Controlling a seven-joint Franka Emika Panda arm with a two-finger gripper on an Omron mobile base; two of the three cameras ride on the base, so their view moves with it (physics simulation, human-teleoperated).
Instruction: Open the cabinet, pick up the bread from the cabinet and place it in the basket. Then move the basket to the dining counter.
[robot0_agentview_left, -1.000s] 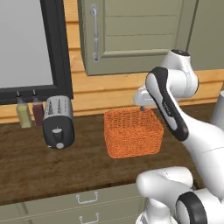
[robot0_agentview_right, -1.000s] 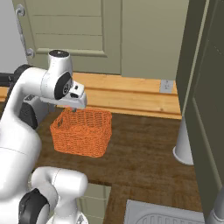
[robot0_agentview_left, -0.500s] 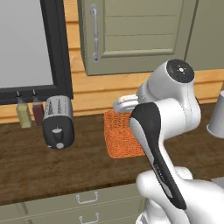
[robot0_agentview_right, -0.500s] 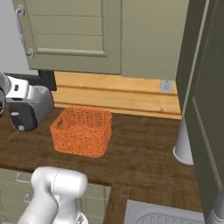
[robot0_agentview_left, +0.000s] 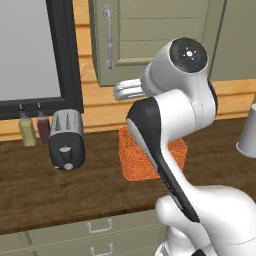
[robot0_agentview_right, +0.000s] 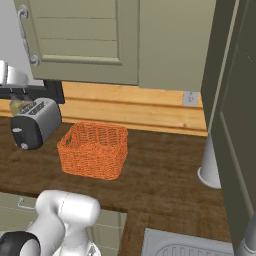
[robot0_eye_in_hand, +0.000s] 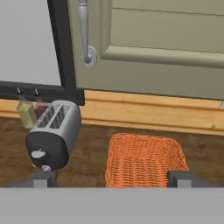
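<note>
The olive-green cabinet hangs above the worktop with its door shut, so the bread is hidden. Its long silver handle runs down the door's left edge. The orange woven basket stands empty on the dark worktop, half covered by my arm in the left base view. My gripper hovers above and in front of the basket, just below the cabinet's lower left corner. It is open, its tips wide apart with nothing between them.
A silver toaster lies left of the basket, with two bottles behind it under a black-framed window. A grey cup stands at the right. Olive drawers run under the worktop, and a sink sits at the lower right.
The arm has swung up and to the left, away from just over the basket. The hand now sits higher, near the cabinet's lower left corner. The basket has not moved.
</note>
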